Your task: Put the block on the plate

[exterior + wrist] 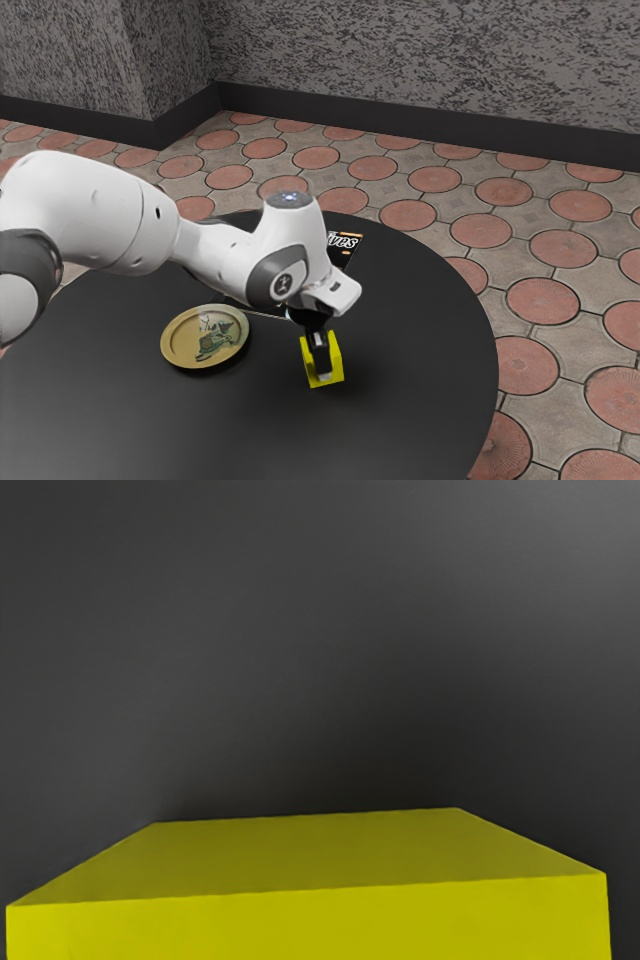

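The black gripper (319, 346) is down at the yellow block (310, 373), overlapping its middle, with yellow visible on both sides and below. How the gripper stands on the block cannot be told, as its far side is hidden. In the wrist view the yellow block (310, 920) lies large at the lower edge, close under the hand, with a soft dark shade beyond it. Whether its underside touches the table cannot be told. The round tan plate (178, 345) with a greenish picture rests on the table, apart from the block, toward the exterior view's left.
A black round table (420, 400) carries everything, its curved edge toward the exterior view's right. A dark, flat item with white lettering (347, 243) lies behind the hand, partly covered by the arm. Dark tabletop (300, 630) also surrounds the block in the wrist view.
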Robot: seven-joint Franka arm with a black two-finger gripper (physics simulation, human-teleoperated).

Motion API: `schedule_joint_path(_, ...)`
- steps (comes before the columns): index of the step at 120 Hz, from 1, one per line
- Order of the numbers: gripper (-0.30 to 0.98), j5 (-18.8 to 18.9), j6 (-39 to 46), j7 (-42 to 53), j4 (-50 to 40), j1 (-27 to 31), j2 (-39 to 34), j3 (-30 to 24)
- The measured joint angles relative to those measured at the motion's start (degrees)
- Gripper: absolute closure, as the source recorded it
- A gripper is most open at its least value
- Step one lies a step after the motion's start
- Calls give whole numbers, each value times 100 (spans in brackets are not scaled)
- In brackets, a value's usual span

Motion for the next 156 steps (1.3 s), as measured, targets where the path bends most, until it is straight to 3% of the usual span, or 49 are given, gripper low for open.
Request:
schedule_joint_path(44, 22, -43, 216, 4, 7, 6, 40, 0)
schedule_joint_path(88, 27, 6, 237, -15, 2, 19, -289, 112)
schedule_joint_path(113, 26, 78, -256, -22, -189, 847, -936, 313)
schedule_joint_path(156, 26, 114, -593, -24, -536, 1771, -851, 325)
